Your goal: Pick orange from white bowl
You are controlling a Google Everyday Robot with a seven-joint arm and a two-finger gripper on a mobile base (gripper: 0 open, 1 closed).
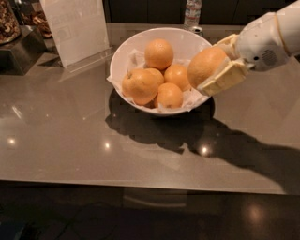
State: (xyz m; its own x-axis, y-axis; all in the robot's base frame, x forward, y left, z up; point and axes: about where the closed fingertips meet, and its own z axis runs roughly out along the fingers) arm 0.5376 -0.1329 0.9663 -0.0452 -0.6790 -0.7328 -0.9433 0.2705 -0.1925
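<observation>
Yellow-orange, round, with an evenly dimpled peel: the orange [202, 64], one item, held off the pile at the right rim of the white bowl [186, 43]. In this view it overlaps the rim there, higher than the fruit beside it.

Gripper [212, 67]: enters from the right on a white arm [267, 40] and is clamped on the orange. One cream finger [226, 77] lies along the fruit's lower right side; the other finger [228, 41] shows at its upper right. The orange sits between the two, and its left half juts out past them toward the bowl's middle.

White bowl: wide, round, glossy, with sloping sides, standing on the table. It is lined with crumpled white paper [133, 60], whose edges poke over the rim at left and front.

Contents of the bowl, four oranges:
- far orange [159, 54], at the back, the highest of the four;
- large orange [140, 86], at the left, with a dark crease near its upper left edge;
- middle orange [176, 76], just beside the held fruit; whether they touch cannot be told;
- front orange [169, 95], small, against the front wall.

Table [70, 140]: grey, polished, showing spots of reflected light. Dark shadows of the bowl and the arm fall in front and to the right.

Background: clear sign holder [77, 28], upright, behind and left of the bowl; water bottle [192, 11], behind the bowl; dark stand [21, 51], far left.
</observation>
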